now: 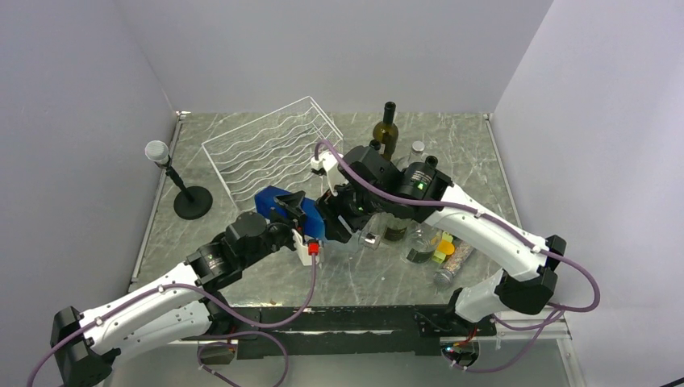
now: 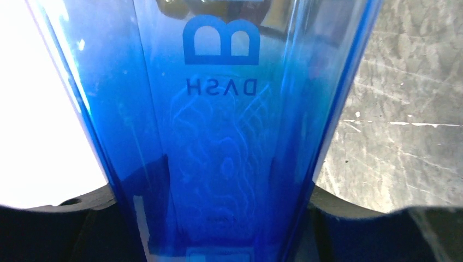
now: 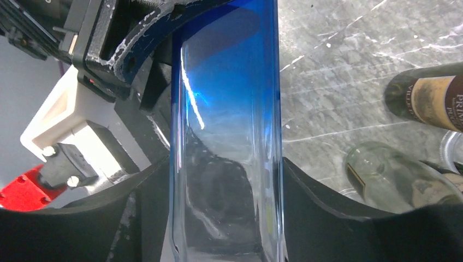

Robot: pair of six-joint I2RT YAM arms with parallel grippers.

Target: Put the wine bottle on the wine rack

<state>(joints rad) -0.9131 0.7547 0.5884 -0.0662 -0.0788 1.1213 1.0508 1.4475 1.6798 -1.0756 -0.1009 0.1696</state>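
Observation:
The wine bottle (image 1: 277, 201) is blue glass and hangs above the table in front of the white wire wine rack (image 1: 266, 149). My left gripper (image 1: 300, 224) is shut on it; in the left wrist view the blue bottle (image 2: 224, 136) fills the gap between the dark fingers (image 2: 82, 224). My right gripper (image 1: 335, 214) meets it from the right. In the right wrist view the bottle's clear end (image 3: 229, 180) sits between both fingers (image 3: 327, 213), which are closing on its sides. The right gripper (image 3: 226, 213) is not yet shut on the bottle.
A black round-based microphone stand (image 1: 192, 201) stands left of the rack. A dark upright bottle (image 1: 388, 133) is behind the right arm. Several more bottles and jars (image 1: 423, 242) crowd under the right arm, among them a lying clear bottle (image 3: 398, 180) and a labelled dark one (image 3: 431, 101).

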